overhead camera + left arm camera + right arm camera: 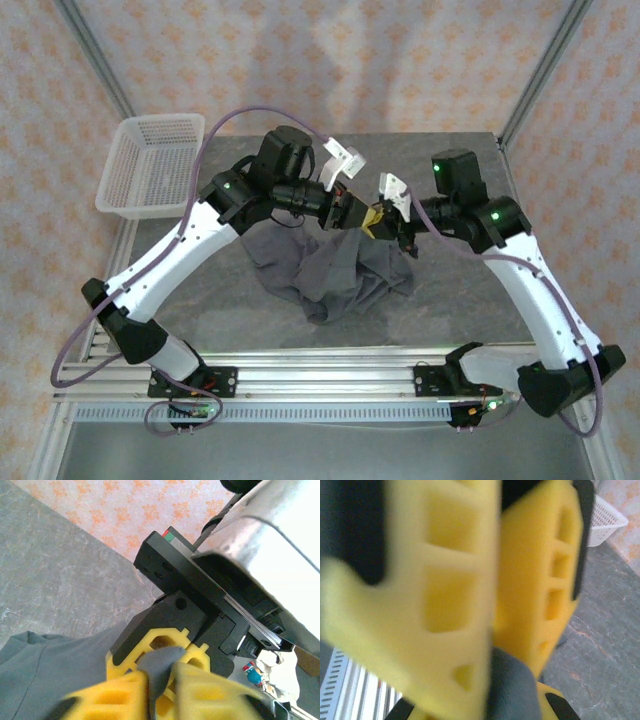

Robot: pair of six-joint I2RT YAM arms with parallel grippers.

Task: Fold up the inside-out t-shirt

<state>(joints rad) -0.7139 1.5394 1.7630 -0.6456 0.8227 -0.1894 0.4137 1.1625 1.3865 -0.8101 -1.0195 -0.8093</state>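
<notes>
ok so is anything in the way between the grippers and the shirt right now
Nothing visible is. Grey fabric of the t-shirt sits pinched between the right gripper's fingers, and a fold also lies between the left gripper's fingers, right beside it. The white basket stands apart at the table's far left corner.

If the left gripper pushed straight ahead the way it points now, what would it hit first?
Most likely the right gripper: its yellow fingers, pinching a fold of the dark slate-grey fabric t-shirt, sit directly ahead of the left gripper, seemingly almost touching.
</notes>
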